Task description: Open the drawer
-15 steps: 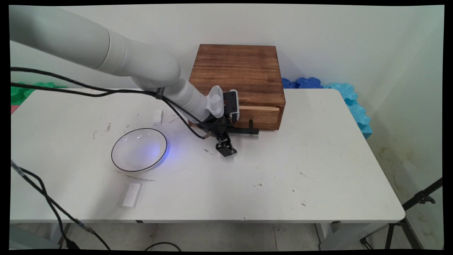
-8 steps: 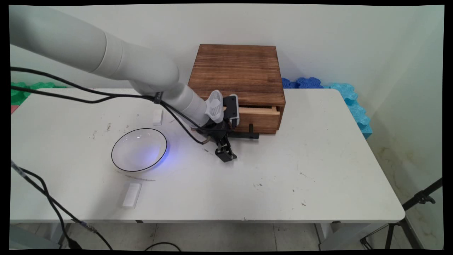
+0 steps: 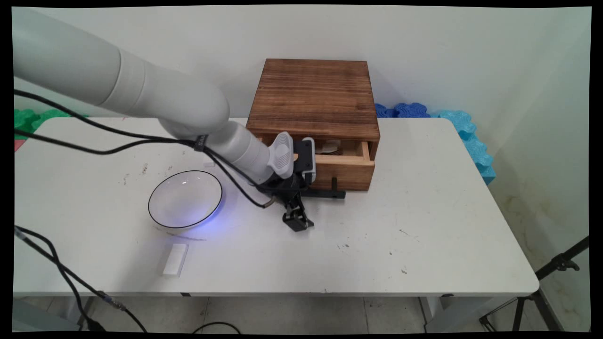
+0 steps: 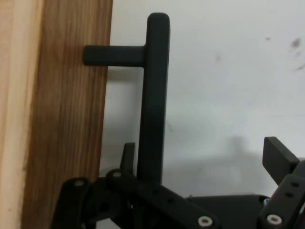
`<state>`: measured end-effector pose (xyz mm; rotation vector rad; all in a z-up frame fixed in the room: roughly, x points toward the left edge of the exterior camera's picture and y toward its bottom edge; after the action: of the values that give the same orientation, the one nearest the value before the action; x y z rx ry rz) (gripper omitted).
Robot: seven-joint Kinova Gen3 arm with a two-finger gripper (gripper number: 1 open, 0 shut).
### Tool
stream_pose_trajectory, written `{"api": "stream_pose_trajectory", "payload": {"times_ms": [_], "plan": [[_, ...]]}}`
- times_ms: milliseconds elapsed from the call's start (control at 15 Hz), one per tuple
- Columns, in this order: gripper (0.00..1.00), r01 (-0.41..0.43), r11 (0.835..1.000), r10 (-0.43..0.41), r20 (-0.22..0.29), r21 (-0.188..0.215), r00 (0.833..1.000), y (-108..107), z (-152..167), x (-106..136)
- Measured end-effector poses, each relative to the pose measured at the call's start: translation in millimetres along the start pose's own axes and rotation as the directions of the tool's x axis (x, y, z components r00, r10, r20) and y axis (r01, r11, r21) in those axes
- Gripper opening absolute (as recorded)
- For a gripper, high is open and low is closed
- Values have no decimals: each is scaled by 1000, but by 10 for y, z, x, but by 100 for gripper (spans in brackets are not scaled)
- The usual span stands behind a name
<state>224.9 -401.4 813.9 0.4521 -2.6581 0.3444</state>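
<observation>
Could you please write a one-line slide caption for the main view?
Kinova arm's hand at the black handle of a part-open wooden drawer, white dish alongside.

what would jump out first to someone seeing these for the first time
A wooden box at the table's far middle, its drawer pulled partly out. The claw sits at the drawer's black handle, one finger behind the bar and the other well clear. A white dish lies to the left.
</observation>
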Motion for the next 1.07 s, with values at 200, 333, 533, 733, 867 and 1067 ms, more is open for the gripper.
{"api": "stream_pose_trajectory", "payload": {"times_ms": [200,333,533,733,867,1067], "plan": [[100,-3,1000,3,-5,-12,1000,157,-54,-20],[100,-6,1000,5,-9,-20,1000,261,-93,-36],[100,-10,1000,9,-14,-30,1000,393,-142,-56],[100,-15,999,14,-18,-37,1000,509,-182,-73],[100,-20,999,19,-22,-44,1000,615,-215,-88],[100,-25,998,24,-26,-49,999,711,-245,-101]]}}
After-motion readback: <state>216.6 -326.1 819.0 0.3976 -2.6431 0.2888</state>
